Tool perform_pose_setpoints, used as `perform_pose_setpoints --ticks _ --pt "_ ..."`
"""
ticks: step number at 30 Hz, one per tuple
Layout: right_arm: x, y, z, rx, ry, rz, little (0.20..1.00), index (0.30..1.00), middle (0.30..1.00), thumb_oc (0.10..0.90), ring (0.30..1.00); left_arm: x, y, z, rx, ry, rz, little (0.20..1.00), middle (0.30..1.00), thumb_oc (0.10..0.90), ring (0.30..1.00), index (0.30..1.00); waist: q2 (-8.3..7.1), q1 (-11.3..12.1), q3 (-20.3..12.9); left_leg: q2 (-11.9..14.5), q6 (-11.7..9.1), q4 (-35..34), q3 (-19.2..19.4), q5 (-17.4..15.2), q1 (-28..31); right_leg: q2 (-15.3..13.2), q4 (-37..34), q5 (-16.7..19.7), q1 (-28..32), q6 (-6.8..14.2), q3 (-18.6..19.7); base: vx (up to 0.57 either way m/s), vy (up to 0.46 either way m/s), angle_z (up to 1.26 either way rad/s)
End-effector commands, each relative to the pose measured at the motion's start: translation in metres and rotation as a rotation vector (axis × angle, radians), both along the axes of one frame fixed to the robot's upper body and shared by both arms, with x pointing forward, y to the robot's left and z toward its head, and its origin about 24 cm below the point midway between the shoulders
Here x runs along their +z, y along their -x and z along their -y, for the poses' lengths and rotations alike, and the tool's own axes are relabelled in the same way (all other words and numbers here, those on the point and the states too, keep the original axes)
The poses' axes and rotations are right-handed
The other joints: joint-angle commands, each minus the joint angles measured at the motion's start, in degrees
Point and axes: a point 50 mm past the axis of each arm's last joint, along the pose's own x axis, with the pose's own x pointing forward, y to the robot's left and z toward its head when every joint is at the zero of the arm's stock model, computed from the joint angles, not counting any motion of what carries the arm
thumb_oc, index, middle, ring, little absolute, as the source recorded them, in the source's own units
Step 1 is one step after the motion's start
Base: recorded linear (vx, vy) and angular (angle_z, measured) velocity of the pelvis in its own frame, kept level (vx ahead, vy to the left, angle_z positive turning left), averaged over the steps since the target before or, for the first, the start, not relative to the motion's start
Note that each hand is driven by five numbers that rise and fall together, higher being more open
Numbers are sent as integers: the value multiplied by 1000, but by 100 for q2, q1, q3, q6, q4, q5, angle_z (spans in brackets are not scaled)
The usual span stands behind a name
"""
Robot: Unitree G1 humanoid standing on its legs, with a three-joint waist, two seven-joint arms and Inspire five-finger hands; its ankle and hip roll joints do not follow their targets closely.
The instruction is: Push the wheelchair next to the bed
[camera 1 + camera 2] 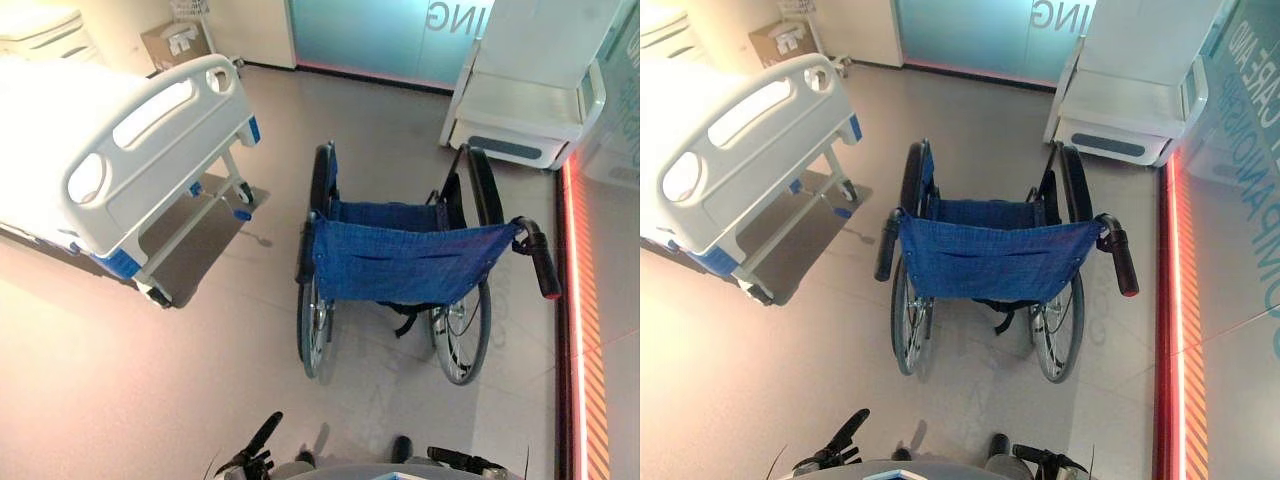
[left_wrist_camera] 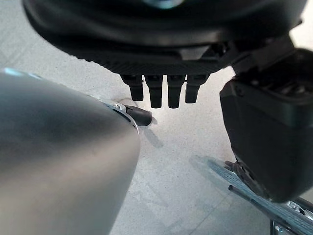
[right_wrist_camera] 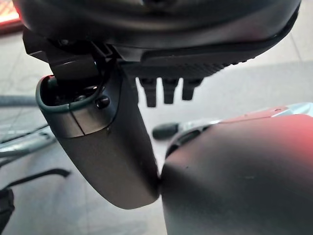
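A wheelchair (image 1: 400, 262) with a blue cloth seat and back stands in the middle of the floor, its back towards me. Its black push handles stick out at the left (image 1: 304, 255) and at the right (image 1: 545, 265). The white bed (image 1: 120, 150) with blue corner pieces stands at the left, its foot end an arm's length from the chair. My left hand (image 1: 258, 445) hangs low at the near edge, well short of the chair, fingers (image 2: 156, 93) straight, holding nothing. My right hand (image 1: 455, 458) also hangs low, fingers (image 3: 166, 93) straight and empty.
A white armchair with a high back stands at the back right, just beyond the wheelchair. A red lit strip (image 1: 572, 300) runs along the floor on the right. A cardboard box (image 1: 175, 40) and a glass wall (image 1: 380, 35) are at the back.
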Motion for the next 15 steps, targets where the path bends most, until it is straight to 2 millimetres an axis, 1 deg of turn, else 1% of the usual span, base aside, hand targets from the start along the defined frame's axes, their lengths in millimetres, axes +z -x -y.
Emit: perform_pose_setpoints --ticks 1,15 --pt "-3 17 -4 9 -32 -89 900 900 900 800 900 -2 4 5 -59 6 -55 900 900 800 900 900 27 -133 172 -50 -100 -161 -88 308 -340 -324 96 -205 160 216 16 0 0 0" --pt "-4 25 -5 25 -39 -127 900 900 900 800 900 -4 13 5 -51 7 -103 900 900 800 900 900 -13 -100 54 -19 -109 -161 -97 263 -223 -311 45 -251 326 203 -26 8 0 0"
